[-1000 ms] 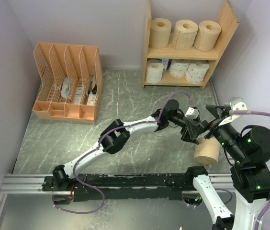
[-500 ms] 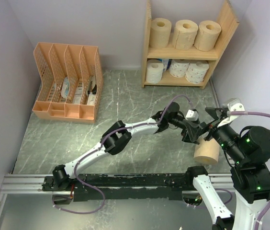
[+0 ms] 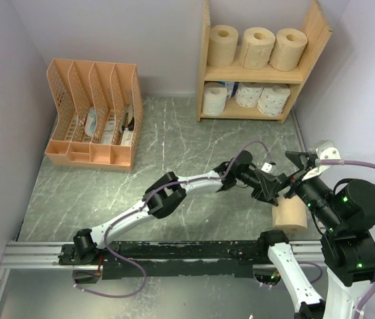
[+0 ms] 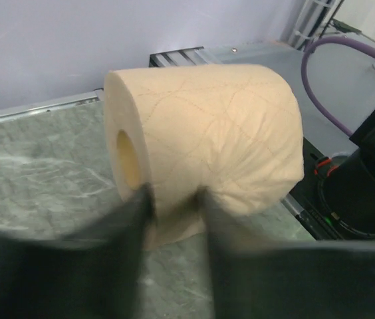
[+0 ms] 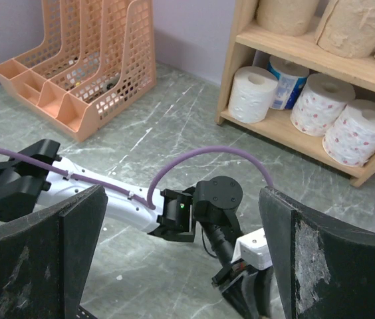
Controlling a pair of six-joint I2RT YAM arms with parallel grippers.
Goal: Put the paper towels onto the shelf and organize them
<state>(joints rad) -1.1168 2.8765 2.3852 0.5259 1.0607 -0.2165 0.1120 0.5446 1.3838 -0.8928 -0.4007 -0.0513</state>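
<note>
A tan paper towel roll lies on its side on the table at the near right. My left gripper reaches across to it, and its blurred fingers stand close together, pinching the roll's lower edge just under the hollow core. Just beyond the roll my right gripper hangs wide open, holding nothing. The wooden shelf stands at the back right. Three tan rolls sit on its top tier. White rolls fill the lower tier, one with blue marking.
An orange-pink file organizer stands at the back left with small items in its slots. The left arm stretches diagonally over the grey marble tabletop. A metal rail runs along the near edge.
My left gripper has moved down, onto the tan roll, and its jaws have gone from wide open to nearly closed. The right gripper has barely moved.
</note>
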